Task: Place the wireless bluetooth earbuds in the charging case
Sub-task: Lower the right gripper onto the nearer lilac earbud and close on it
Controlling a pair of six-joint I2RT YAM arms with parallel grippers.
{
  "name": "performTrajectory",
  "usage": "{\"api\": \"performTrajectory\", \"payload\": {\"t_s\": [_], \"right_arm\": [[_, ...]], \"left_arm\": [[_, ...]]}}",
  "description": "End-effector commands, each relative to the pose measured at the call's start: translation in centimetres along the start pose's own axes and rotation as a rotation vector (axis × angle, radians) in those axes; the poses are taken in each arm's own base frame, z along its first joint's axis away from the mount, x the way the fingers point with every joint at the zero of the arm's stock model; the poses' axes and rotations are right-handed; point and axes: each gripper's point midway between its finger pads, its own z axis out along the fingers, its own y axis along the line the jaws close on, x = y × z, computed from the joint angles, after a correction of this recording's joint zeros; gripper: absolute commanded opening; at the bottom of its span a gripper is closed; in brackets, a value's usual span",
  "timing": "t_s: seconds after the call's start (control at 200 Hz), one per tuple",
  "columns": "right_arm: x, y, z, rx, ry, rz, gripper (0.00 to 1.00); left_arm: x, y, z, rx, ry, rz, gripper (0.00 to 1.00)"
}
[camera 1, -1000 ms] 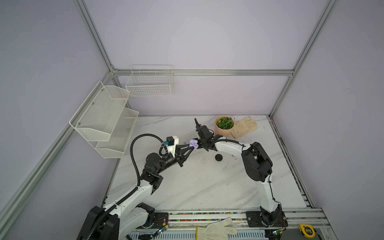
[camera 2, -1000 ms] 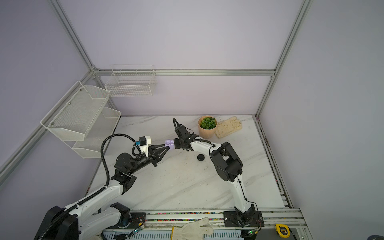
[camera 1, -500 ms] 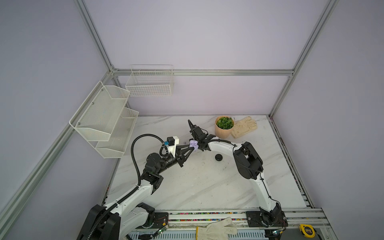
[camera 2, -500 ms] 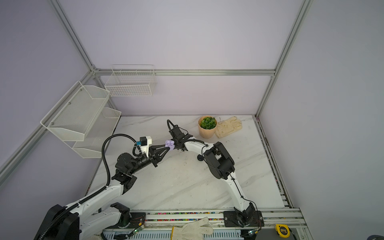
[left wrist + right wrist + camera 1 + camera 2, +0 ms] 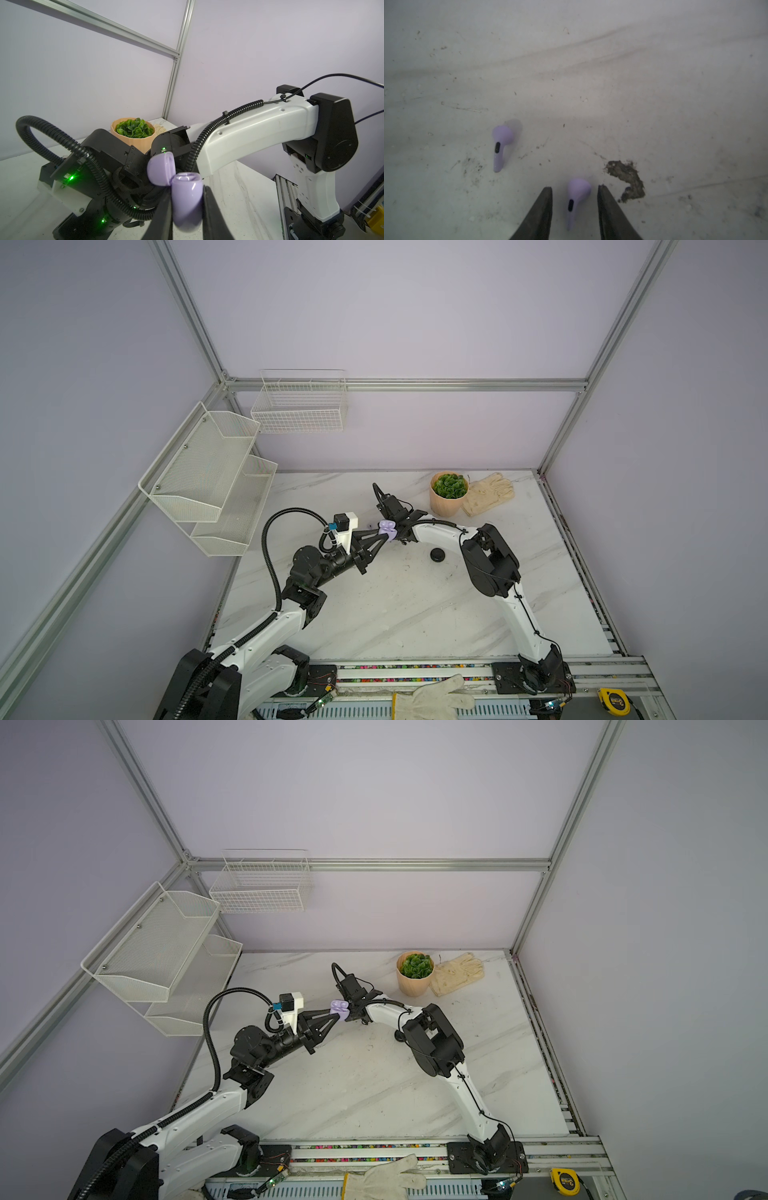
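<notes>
Right gripper [image 5: 574,187], jaws apart, straddles a pale lilac stemmed earbud [image 5: 576,200] lying far-middle on the white marble table [image 5: 591,83], stem along the jaws; left gripper [image 5: 186,196] clamps the open lilac case [image 5: 188,209] alongside.

Two lilac earbuds [image 5: 500,143] [image 5: 577,197], one lilac case [image 5: 187,199], one black case [image 5: 437,554], one potted plant [image 5: 449,493], two gloves [image 5: 488,498] [image 5: 432,701], one tape measure [image 5: 613,700].

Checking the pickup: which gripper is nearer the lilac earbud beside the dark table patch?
Right. The right gripper has open jaws straddling that earbud; the left gripper, shut on the open lilac case, hovers alongside.
</notes>
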Motion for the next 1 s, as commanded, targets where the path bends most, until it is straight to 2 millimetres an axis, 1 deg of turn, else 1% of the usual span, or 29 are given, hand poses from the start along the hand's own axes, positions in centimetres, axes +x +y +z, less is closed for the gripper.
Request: {"api": "performTrajectory", "payload": {"t_s": [0.0,0.235,0.485,0.995], "right_arm": [[0.65,-0.29,0.64,0.036,0.021,-0.009,0.35],[1.08,-0.53,1.18,0.051,0.033,-0.012,0.35],[1.03,-0.51,1.37,0.053,0.035,-0.017,0.33],[0.95,-0.34,0.63,0.060,0.034,-0.029,0.25]], "left_arm": [[0.49,-0.03,-0.54,0.004,-0.011,0.000,0.00],[0.42,-0.12,-0.57,0.007,-0.011,0.000,0.00],[0.35,-0.17,-0.64,0.007,-0.012,0.004,0.00],[0.32,-0.11,-0.70,0.001,-0.012,0.002,0.00]]}}
